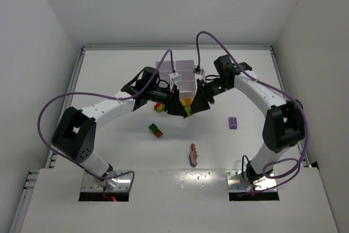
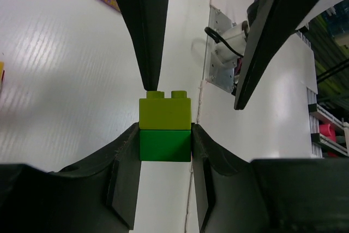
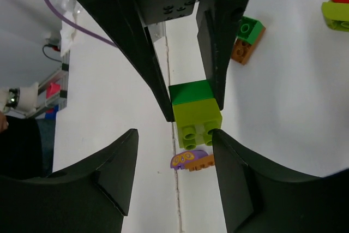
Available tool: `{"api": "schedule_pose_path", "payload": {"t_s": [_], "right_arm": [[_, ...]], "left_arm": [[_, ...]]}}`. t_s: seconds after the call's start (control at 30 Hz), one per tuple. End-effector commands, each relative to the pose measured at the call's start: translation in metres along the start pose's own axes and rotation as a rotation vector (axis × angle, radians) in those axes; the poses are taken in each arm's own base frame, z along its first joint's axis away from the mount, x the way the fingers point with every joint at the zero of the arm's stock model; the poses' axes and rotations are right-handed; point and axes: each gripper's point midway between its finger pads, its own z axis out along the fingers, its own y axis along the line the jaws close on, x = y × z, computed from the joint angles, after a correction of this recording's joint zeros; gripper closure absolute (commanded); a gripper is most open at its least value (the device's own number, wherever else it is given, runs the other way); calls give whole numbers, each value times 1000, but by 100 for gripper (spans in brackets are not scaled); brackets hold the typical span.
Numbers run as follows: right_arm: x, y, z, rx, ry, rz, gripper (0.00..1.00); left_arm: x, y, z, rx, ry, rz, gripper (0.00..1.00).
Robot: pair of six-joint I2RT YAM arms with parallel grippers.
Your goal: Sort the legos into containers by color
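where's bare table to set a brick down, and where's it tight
Bare: the far left corner of the table, beyond the left arm; also the stretch between the green-orange clump and the purple brick. Crowded: just near of the tray, where the left gripper and right gripper meet.

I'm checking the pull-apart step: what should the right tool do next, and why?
Probably close the right tool on the lime brick: the left tool clamps the green brick stuck to it, and the right jaws stand open around the lime one's studded end.
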Motion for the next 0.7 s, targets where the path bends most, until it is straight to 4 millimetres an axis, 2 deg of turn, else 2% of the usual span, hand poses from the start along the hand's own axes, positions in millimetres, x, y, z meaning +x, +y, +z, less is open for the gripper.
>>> {"api": "schedule_pose_path", "payload": {"t_s": [0.0,0.27,0.37,0.43,0.63,0.67], "right_arm": [[-4,6,4,-14,25,-120,42],[0,-3,6,1,39,-110,37],[-1,-12,9,13,37,-94,36],[-4,-15,9,16,33,-91,28],[-7,-18,9,15,16,-65,27],[-13,-17,8,9,3,-83,30]], "left_arm": [[-27,-15,1,60,-40,110,84],[-28,-19,3,105,-32,121,84],[-26,-24,5,122,-25,123,84],[-28,-26,3,123,-29,131,84],[-29,-28,2,123,-30,140,84],[-25,-27,2,122,-26,142,84]]}}
